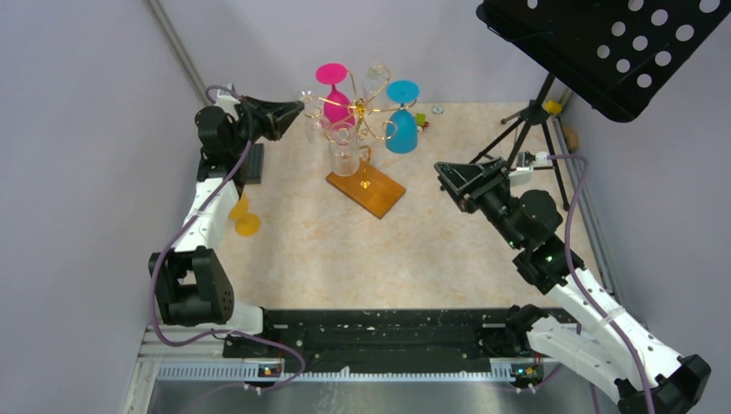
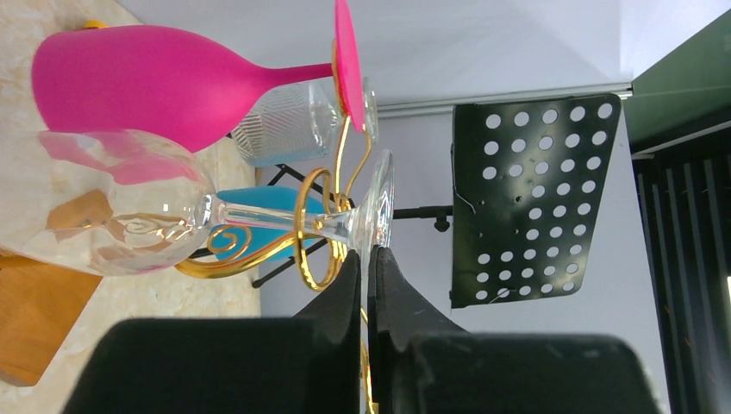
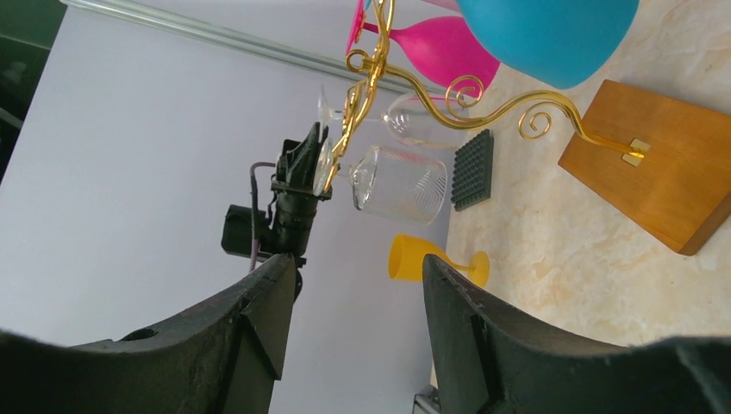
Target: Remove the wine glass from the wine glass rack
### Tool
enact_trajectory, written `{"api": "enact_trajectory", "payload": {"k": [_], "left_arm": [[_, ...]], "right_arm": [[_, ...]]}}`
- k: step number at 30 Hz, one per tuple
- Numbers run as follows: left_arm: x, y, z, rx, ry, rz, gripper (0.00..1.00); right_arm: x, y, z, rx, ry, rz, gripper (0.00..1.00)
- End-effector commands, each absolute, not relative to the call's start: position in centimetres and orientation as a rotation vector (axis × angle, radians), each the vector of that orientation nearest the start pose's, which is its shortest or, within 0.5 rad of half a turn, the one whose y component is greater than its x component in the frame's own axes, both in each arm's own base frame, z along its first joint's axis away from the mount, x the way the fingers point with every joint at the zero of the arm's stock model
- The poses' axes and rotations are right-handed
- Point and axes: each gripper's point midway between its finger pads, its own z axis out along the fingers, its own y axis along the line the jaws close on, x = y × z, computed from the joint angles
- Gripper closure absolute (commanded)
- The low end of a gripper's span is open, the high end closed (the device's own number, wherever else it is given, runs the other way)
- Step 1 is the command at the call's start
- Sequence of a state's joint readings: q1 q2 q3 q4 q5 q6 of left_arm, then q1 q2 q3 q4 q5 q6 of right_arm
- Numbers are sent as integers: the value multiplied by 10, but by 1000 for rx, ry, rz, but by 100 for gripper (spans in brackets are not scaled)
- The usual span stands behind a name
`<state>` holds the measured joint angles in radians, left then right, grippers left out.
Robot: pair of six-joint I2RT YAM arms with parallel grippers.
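Observation:
The wine glass rack (image 1: 365, 110) is a gold wire stand with curled arms on an orange-brown wooden base (image 1: 366, 191), at the back middle of the table. A clear wine glass (image 2: 103, 203) hangs bowl-down from an arm on its left side, its stem through a gold loop (image 2: 315, 231). My left gripper (image 2: 368, 255) is shut on the rim of that glass's foot (image 2: 380, 203), reaching in from the left (image 1: 297, 110). My right gripper (image 1: 444, 172) stands open to the right of the rack, nothing between its fingers (image 3: 267, 293).
On the rack also hang a pink glass (image 1: 334, 95), a blue glass (image 1: 402, 125) and a ribbed clear glass (image 2: 289, 129). A yellow glass (image 1: 246, 222) stands at the table's left edge beside a black pad (image 1: 252, 164). A black tripod music stand (image 1: 603, 43) fills the back right.

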<state>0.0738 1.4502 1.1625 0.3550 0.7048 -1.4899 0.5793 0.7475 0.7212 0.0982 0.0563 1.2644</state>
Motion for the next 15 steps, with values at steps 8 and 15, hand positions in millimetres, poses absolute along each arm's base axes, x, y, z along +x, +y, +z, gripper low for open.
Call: {"api": "enact_trajectory", "payload": {"k": [8, 15], "left_arm": [[424, -138, 437, -462, 1506, -1634, 100], [415, -148, 433, -414, 1570, -1651, 100]], "right_arm": [[248, 189, 384, 589, 1481, 1393, 43], [247, 186, 387, 588, 1474, 1383, 41]]}}
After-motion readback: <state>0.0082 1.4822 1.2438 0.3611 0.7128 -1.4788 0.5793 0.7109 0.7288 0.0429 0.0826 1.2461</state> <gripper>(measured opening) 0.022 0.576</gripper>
